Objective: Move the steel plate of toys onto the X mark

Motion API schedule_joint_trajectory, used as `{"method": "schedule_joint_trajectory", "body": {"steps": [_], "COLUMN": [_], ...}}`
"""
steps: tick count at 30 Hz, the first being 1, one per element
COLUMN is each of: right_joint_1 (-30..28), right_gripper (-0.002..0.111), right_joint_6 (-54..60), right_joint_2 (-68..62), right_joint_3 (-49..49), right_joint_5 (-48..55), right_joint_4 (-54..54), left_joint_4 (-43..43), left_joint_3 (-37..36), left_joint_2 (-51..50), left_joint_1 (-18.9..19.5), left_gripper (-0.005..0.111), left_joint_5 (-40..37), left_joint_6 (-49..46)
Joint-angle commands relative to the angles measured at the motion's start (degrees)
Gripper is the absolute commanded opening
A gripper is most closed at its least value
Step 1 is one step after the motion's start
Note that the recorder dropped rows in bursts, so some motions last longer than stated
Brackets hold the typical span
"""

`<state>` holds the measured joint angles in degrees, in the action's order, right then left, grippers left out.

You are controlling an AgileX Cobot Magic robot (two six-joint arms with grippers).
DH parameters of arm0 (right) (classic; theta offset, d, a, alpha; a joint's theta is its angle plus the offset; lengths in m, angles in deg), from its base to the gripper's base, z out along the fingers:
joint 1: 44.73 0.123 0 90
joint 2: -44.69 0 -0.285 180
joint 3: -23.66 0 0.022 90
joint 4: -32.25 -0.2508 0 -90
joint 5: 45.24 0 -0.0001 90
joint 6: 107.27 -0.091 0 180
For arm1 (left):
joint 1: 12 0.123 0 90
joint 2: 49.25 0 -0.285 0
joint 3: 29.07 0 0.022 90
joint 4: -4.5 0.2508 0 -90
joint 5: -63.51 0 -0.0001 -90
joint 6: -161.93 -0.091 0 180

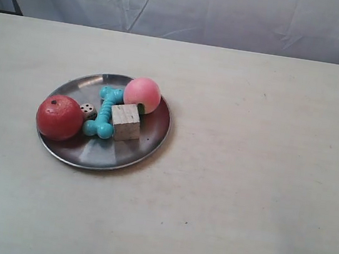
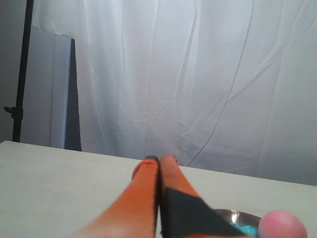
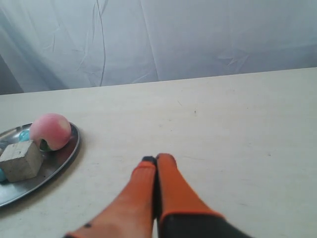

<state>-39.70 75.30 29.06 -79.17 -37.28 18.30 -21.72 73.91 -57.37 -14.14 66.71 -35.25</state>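
The steel plate (image 1: 124, 153) lies on the tabletop at the exterior view's left. On it are a red ball-like fruit (image 1: 60, 118), a small die (image 1: 88, 110), a turquoise bone (image 1: 105, 113), a pale wooden cube (image 1: 125, 121) and a pink peach (image 1: 142, 94). No arm shows in the exterior view. My left gripper (image 2: 159, 158) is shut and empty, with the plate's rim (image 2: 238, 214) and peach (image 2: 282, 224) beside it. My right gripper (image 3: 157, 158) is shut and empty above bare table, apart from the plate (image 3: 63, 157), peach (image 3: 49, 130) and cube (image 3: 20, 158). The X mark is too faint to pick out.
The pale cream table (image 1: 257, 177) stretches wide to the exterior view's right and front of the plate. A white curtain (image 1: 192, 7) hangs behind the table's far edge. A dark stand (image 2: 20, 99) shows at the curtain's side in the left wrist view.
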Motion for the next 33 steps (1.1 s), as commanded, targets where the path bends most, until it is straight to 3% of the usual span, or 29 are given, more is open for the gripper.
{"method": "schedule_joint_trajectory", "body": {"steps": [1, 15, 18, 21, 33], "right_joint_1": [-0.3, -0.3, -0.3, -0.3, -0.3], "right_gripper": [0.0, 0.0, 0.0, 0.0, 0.0], "right_joint_6": [0.2, 0.2, 0.2, 0.1, 0.1], "right_joint_2": [0.3, 0.3, 0.3, 0.3, 0.3], "right_joint_3": [0.1, 0.1, 0.1, 0.1, 0.1], "right_joint_5": [-0.4, -0.4, -0.4, -0.4, -0.4], "right_joint_4": [0.2, 0.2, 0.2, 0.1, -0.2], "left_joint_4": [0.2, 0.2, 3.5, 7.9, 11.3], "left_joint_3": [-0.2, -0.2, -0.2, -0.2, -0.2], "left_joint_2": [0.3, 0.3, 0.3, 0.3, 0.3], "left_joint_1": [-0.1, -0.1, -0.1, -0.1, -0.1], "left_gripper": [0.0, 0.0, 0.0, 0.0, 0.0], "left_joint_5": [-0.2, -0.4, -4.7, -14.9, -14.7], "left_joint_6": [0.2, 0.1, -3.5, -3.7, -3.7]}}
